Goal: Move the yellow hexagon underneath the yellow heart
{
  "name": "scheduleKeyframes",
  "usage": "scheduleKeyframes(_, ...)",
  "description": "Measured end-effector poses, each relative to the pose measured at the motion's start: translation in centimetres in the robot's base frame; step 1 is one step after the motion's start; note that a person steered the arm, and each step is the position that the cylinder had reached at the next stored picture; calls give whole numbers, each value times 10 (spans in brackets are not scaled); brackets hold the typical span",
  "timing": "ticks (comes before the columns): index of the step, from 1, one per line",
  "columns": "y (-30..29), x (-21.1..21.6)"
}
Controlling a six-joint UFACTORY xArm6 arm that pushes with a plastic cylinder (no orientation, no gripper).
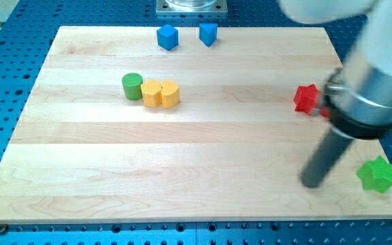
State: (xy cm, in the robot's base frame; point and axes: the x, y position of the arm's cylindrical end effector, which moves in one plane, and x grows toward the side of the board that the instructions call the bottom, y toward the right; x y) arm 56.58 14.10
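Your tool, my tip (311,184), sits near view's bottom right beside green star (377,174), touching no block; no jaws to part or close. Approach step, I judge. Yellow hexagon (152,92) touches yellow heart (170,93) far left; next move calls for long crossing of bench (182,177). No writing readable.

A pale wooden tabletop (203,156) carried eight small blocks. Near the view's top edge sat a blue cube (167,37) and, just to its right, a second blue block (208,33). In the upper left area a green cylinder (133,86), a yellow hexagon (152,93) and a yellow heart (169,93) lay in a touching row. A red star (306,99) lay toward the view's right edge, and a green star (377,174) sat in the bottom right corner. My tip (311,182) rested on the wood left of the green star.
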Motion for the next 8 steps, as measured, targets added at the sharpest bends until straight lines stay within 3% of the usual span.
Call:
scheduleKeyframes(1,-91,-31)
scheduleKeyframes(2,-225,-50)
scheduleKeyframes(3,-297,-108)
scheduleKeyframes(4,-280,-194)
scheduleKeyframes(5,-251,-224)
scheduleKeyframes(6,-242,-137)
scheduleKeyframes(7,-243,-113)
scheduleKeyframes(8,-202,-107)
